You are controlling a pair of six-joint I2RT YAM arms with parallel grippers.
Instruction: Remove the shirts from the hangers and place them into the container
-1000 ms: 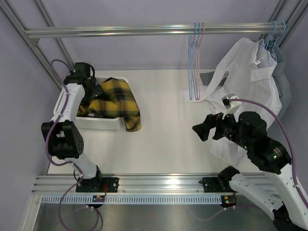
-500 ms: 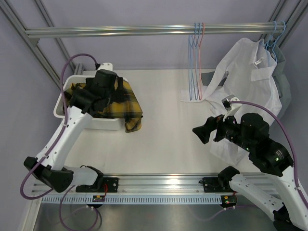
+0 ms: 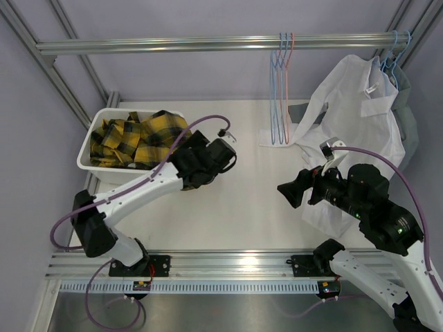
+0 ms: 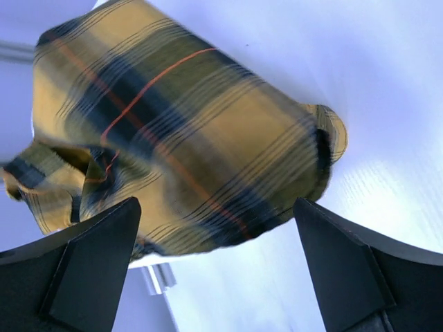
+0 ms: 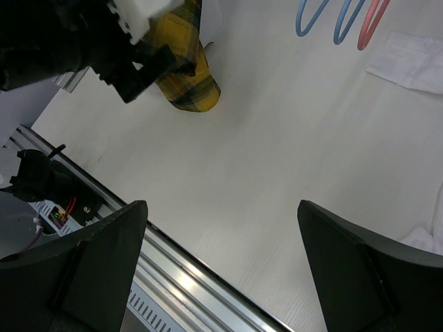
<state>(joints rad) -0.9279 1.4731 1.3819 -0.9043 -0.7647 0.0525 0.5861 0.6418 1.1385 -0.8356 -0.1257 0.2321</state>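
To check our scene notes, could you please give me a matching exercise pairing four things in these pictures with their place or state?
Things:
1. plaid shirt
2. white shirt
3. three wire hangers
4. left gripper

Places or states:
A. hanging bare on the rail
B. jaws open, nothing between them, above the table
C. hanging at the rail's right end
D. piled in the white tub, one part draped over its rim

Pairs: 1-D, 2-C, 3-A, 4-B
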